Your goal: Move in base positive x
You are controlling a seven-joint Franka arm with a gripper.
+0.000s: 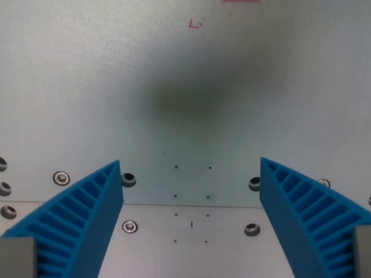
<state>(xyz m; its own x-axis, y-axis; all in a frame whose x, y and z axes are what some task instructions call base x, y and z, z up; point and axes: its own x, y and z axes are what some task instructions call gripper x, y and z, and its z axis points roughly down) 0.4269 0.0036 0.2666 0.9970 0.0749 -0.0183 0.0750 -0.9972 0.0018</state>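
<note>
Gripper point(190, 165): we found the jaws spread wide apart, with nothing between them; only bare plate showed in the gap.
Left-side finger point(75, 217): blue and ribbed, it rose from the lower left corner of the wrist view, its tip ending beside a screw.
Right-side finger point(313, 217): blue and ribbed as well, it rose from the lower right corner, its tip just above another screw.
Position: we saw the gripper hanging over a metal plate point(104, 87), with the fingertips above the seam point(191, 205) where two panels met.
Shadow point(191, 98): we noted a soft dark patch on the plate, above the gap between the fingers.
Screws: we counted one beside the left tip point(128, 179), one by the right tip point(254, 183), two lower down point(130, 226) point(251, 230), one further left point(61, 178), and a few half cut off at the left edge.
Small holes point(176, 167): we recorded paired rows of tiny dots running down the centre, across the seam.
Red mark point(195, 24): a small scribble near the top; we could not read it.
Red strip point(240, 2): it sat at the top edge, mostly out of frame.
</note>
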